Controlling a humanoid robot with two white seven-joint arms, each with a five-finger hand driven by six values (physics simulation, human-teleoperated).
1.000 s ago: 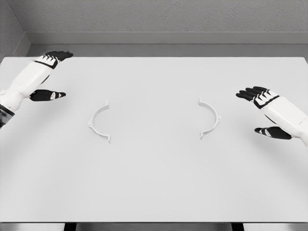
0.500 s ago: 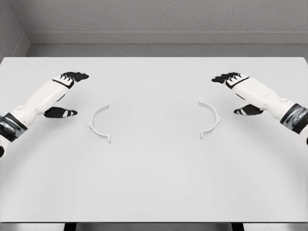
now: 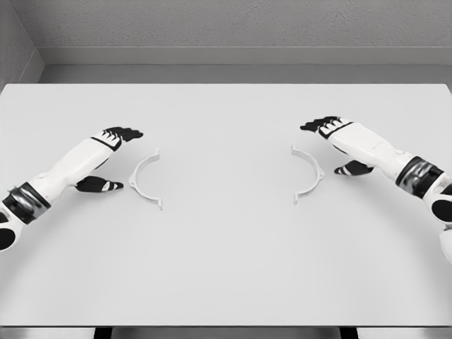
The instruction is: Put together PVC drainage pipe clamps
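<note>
Two white half-ring clamp pieces lie flat on the white table [image 3: 226, 261]. The left clamp half [image 3: 143, 180] opens toward the right, and the right clamp half [image 3: 309, 174] opens toward the left. My left hand [image 3: 116, 157] hovers just left of the left half, its fingers spread and holding nothing. Just right of the right half is my right hand [image 3: 337, 145], also open and empty. Neither hand touches its piece.
A grey wall runs along the table's far edge. The table's near edge [image 3: 226, 326] lies at the bottom of the view.
Both hands have moved inward and toward me, from the table's outer sides to positions right beside the two clamp halves. The clamp halves have not moved.
</note>
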